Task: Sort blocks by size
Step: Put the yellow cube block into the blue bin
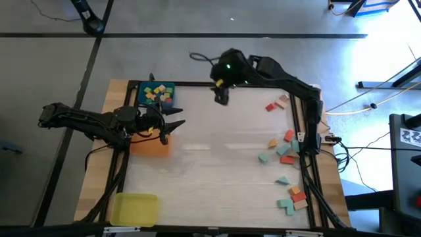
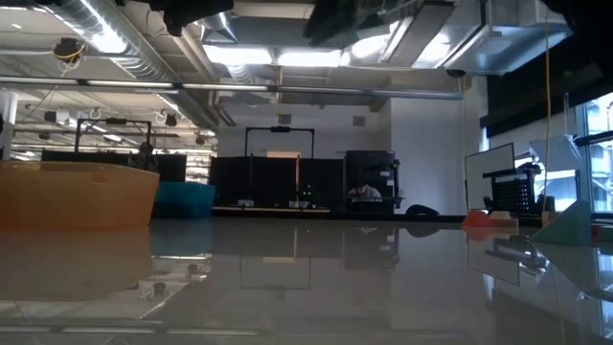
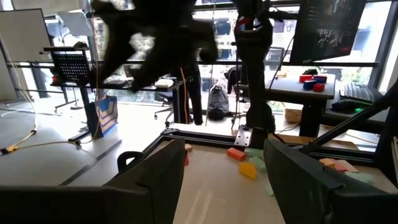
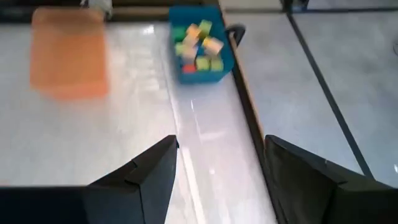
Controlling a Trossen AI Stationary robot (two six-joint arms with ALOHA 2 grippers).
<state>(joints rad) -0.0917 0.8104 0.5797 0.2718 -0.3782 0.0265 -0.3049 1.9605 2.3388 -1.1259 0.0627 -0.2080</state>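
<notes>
Pale glossy table [image 1: 210, 171] mirrors ceiling lights [image 2: 287, 57] of a bright workshop.

The tabletop [image 1: 210, 171] is whitish-grey with a smooth, glossy finish that mirrors the ceiling lights in the low view, edged by a dark matt metal frame [image 1: 197, 84]. The blocks [image 1: 287, 155] look like painted matt wood, and the orange tray [image 4: 67, 56] like smooth translucent plastic.
</notes>
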